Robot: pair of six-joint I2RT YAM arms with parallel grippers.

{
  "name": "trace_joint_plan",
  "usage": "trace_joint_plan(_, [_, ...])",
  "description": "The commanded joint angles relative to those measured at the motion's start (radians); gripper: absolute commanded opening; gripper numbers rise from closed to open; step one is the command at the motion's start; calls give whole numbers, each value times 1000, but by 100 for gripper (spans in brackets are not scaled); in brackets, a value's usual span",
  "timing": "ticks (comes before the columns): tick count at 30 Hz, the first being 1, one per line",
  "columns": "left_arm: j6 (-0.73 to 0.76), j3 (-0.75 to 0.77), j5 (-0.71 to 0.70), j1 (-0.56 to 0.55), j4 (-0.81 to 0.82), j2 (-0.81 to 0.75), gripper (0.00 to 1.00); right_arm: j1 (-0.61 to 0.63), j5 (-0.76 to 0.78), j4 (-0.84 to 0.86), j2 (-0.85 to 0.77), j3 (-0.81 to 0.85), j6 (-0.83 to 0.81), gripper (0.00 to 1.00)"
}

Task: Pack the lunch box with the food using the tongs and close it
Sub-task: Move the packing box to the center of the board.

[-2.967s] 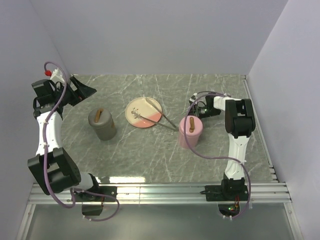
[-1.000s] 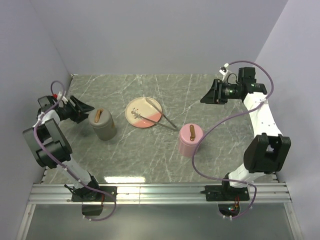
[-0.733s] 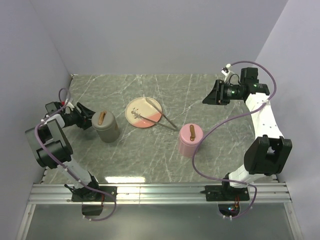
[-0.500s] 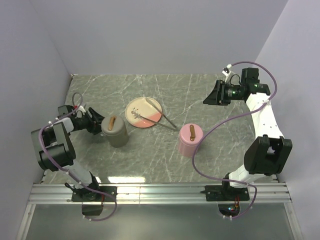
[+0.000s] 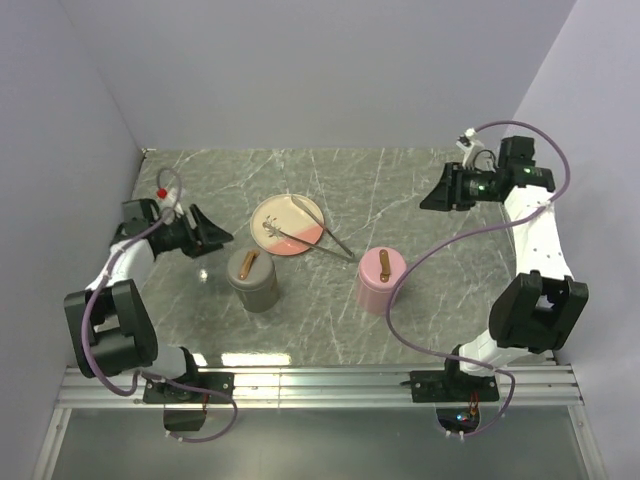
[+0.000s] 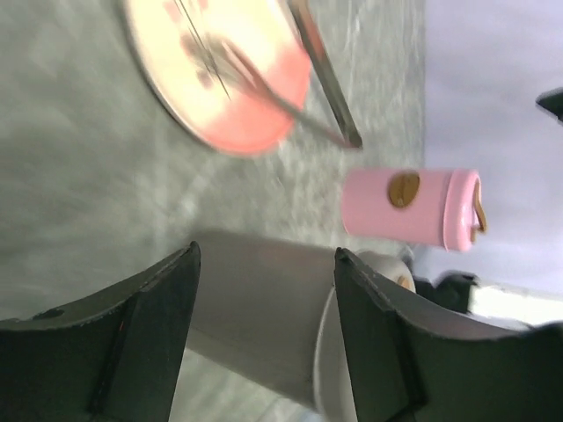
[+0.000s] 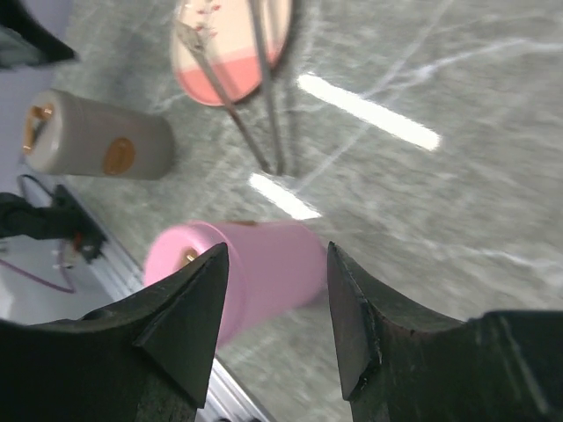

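Note:
A grey lidded lunch box canister [image 5: 254, 281] stands in front of the pink-and-cream plate [image 5: 278, 210]. A pink canister [image 5: 381, 279] of the same shape stands to its right. The silver tongs [image 5: 322, 232] lie across the plate's right side, joined end on the table. A small reddish flower design is printed on the plate. My left gripper [image 5: 215, 240] is open, low, just left of the grey canister [image 6: 264, 308], which shows beyond its fingers. My right gripper [image 5: 432, 195] hangs open in the air at the back right, looking down at the pink canister [image 7: 264, 264] and the tongs [image 7: 264, 97].
Walls close the table in on the left, the back and the right. A metal rail [image 5: 320, 385] runs along the near edge by the arm bases. The right arm's cable [image 5: 420, 262] loops down past the pink canister.
The grey canister has slid right and nearer, from left of the plate to its front left, with my left gripper following behind it. The right gripper drifted slightly right.

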Motion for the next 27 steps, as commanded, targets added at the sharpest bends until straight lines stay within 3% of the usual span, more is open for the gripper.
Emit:
trace_joint_plan(1, [223,121,57,108,-89,-10,68,-88,-33,-114,-10,75,-196,56])
trace_joint_plan(2, [286,146,66,148,-121,-1,68,-105,-37,-157,10,92,-224,56])
trace_joint_plan(4, [612,213,143,176,-223,20,68,-146,-49,-282,87,155,-333,55])
trace_joint_plan(5, [747,233,166,197,-361,25,68,-162,-56,-408,128,178,-460,54])
trace_joint_plan(6, [1019,253,168,199,-453,30,68,-175,-53,-467,145,184,-526,54])
trace_joint_plan(7, [1160,282,165,199,-533,34,68,-203,-54,-519,156,183,-598,53])
trace_joint_plan(8, [1319,293,160,202,-623,43,68,-220,-43,-524,151,162,-661,53])
trace_joint_plan(9, [1592,298,154,205,-808,62,68,-238,-51,-522,123,101,-727,53])
trace_joint_plan(12, [1928,275,106,215,-1013,99,68,-274,11,-521,82,-10,-924,56])
trace_joint_plan(17, [2129,171,83,225,-1035,56,67,-280,9,-443,-5,-266,-1140,57])
trace_joint_plan(20, [2155,132,88,225,-1008,27,68,-278,-45,-389,-78,-419,-1283,58])
trace_joint_plan(27, [2259,72,79,206,-996,5,71,-199,-109,-164,-230,-639,-1418,63])
